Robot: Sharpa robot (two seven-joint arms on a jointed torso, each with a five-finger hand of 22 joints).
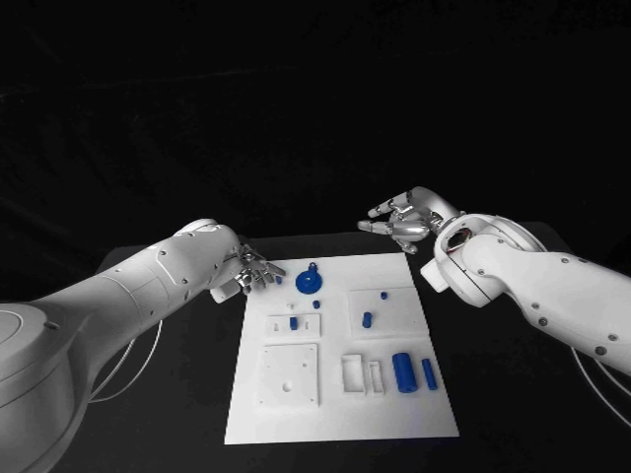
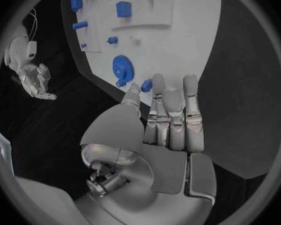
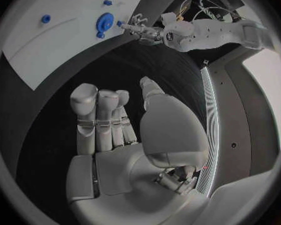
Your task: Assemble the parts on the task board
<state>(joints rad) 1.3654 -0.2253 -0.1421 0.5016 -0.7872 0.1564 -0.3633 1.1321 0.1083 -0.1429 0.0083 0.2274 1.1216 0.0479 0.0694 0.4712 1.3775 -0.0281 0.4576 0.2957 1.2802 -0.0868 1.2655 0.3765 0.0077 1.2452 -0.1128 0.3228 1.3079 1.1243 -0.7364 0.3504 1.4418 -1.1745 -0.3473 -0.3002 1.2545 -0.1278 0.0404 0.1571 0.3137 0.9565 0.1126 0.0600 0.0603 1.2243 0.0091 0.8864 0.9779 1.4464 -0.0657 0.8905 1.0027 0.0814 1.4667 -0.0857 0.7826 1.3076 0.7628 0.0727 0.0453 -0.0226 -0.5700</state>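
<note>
You're looking at two glossy white arms, the left arm (image 1: 109,296) and the right arm (image 1: 557,286), with rounded shells dotted by small dark screws. Thin pale cables (image 1: 131,360) loop beneath them. Each ends in a silver metallic hand, left hand (image 1: 251,268) and right hand (image 1: 408,219), with segmented fingers (image 2: 172,116).

One task board (image 1: 401,419), two hands, eight blue parts.
</note>
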